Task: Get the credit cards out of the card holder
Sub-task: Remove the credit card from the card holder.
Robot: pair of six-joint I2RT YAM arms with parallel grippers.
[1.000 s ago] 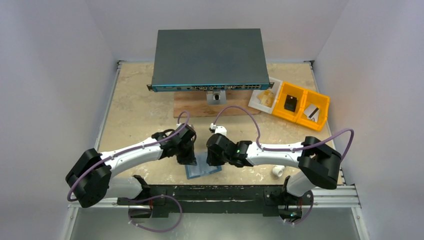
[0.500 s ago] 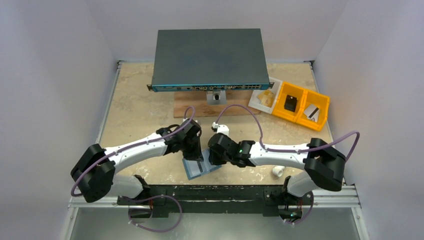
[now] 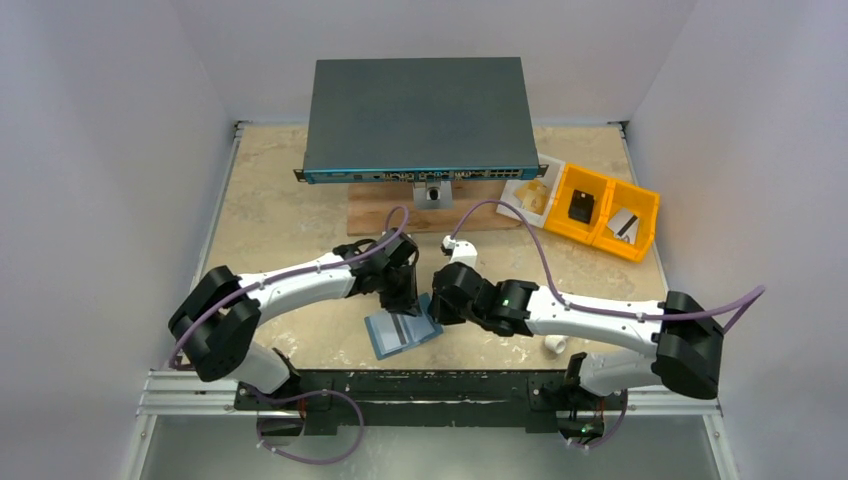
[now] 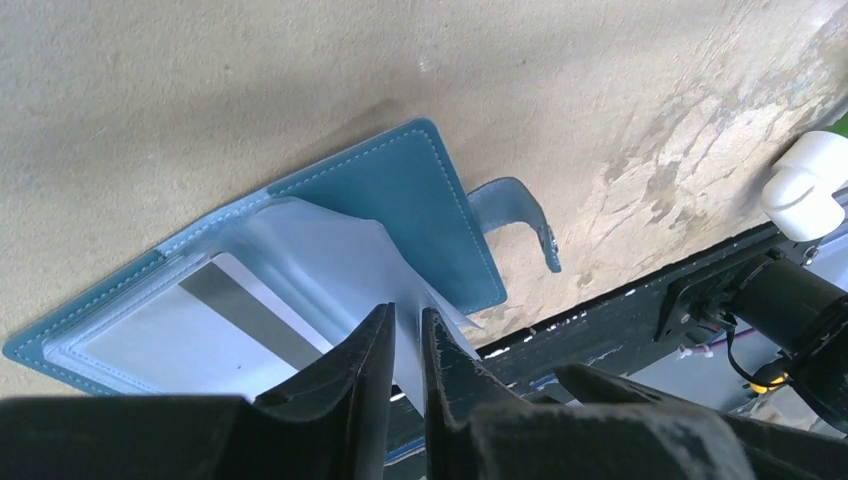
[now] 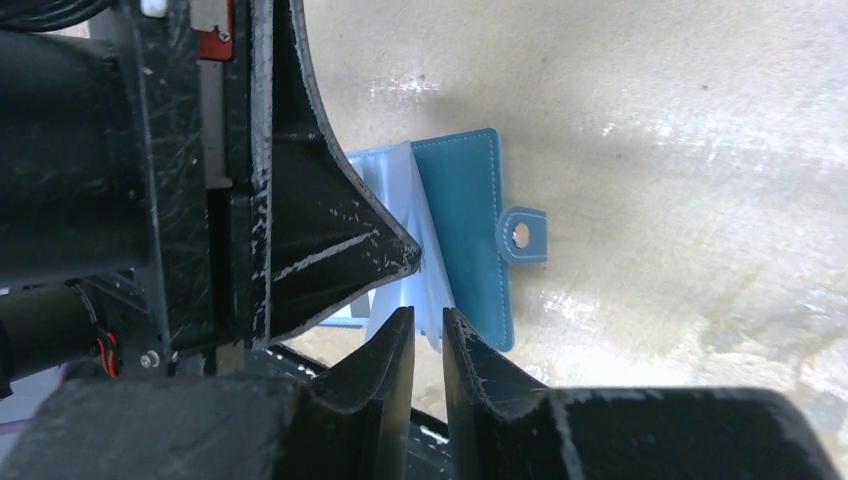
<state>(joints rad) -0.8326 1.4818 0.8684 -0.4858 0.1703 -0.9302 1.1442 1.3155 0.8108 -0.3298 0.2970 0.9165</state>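
Observation:
The steel-blue card holder [image 3: 392,336] lies open near the table's front edge. In the left wrist view the card holder [image 4: 420,195] shows a pale inner flap [image 4: 330,250] lifted off it. A credit card [image 4: 235,300], pale with a grey stripe, sits in its lower pocket. My left gripper [image 3: 408,303] hangs over it, narrowly open [image 4: 408,312], with the flap running between its fingers. My right gripper [image 3: 438,310] is at the holder's right edge. It is slightly open at the lower corner of the pale flap [image 5: 415,250]. The snap strap [image 5: 522,235] sticks out sideways.
A large dark grey box [image 3: 418,115] sits on a wooden board [image 3: 385,218] at the back. A white tray [image 3: 528,197] and yellow bins [image 3: 602,212] stand at the back right. A small white part [image 3: 555,343] lies by the black front rail [image 3: 420,385].
Both grippers have shifted right and slightly back. The holder has opened wider as its flap was lifted. The left jaws have parted a little; the right jaws have closed slightly.

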